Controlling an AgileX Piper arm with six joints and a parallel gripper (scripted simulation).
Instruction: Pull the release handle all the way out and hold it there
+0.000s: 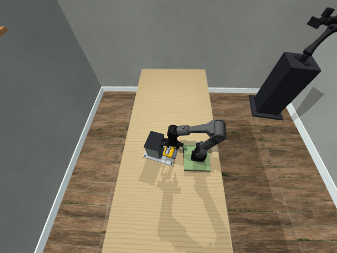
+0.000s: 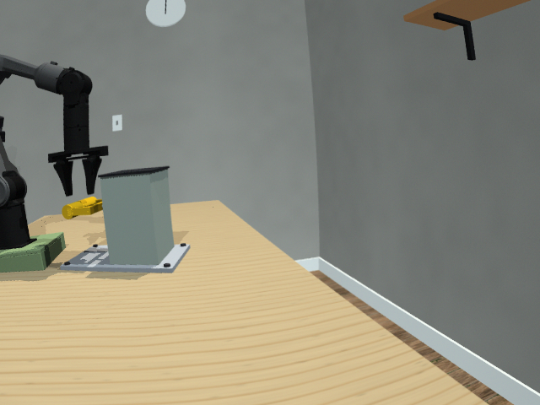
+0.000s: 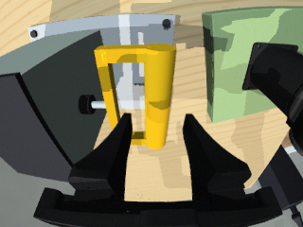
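Note:
The yellow release handle [image 3: 134,95] is a D-shaped loop on a thin rod that runs into the grey housing box [image 2: 136,215]. The box stands on a light metal baseplate [image 2: 126,260]. The handle also shows in the top view [image 1: 168,151] and in the exterior view [image 2: 81,207]. My gripper [image 3: 157,121] points straight down and hangs a little above the handle's outer grip bar. It also shows in the exterior view [image 2: 78,181]. Its fingers are open and empty, one on each side of the bar, touching nothing.
My arm's base stands on a green block [image 1: 196,161] right beside the baseplate. The housing box rises close to my fingers on the handle's far side. A black pillar with a camera arm [image 1: 285,84] stands on the floor, well away.

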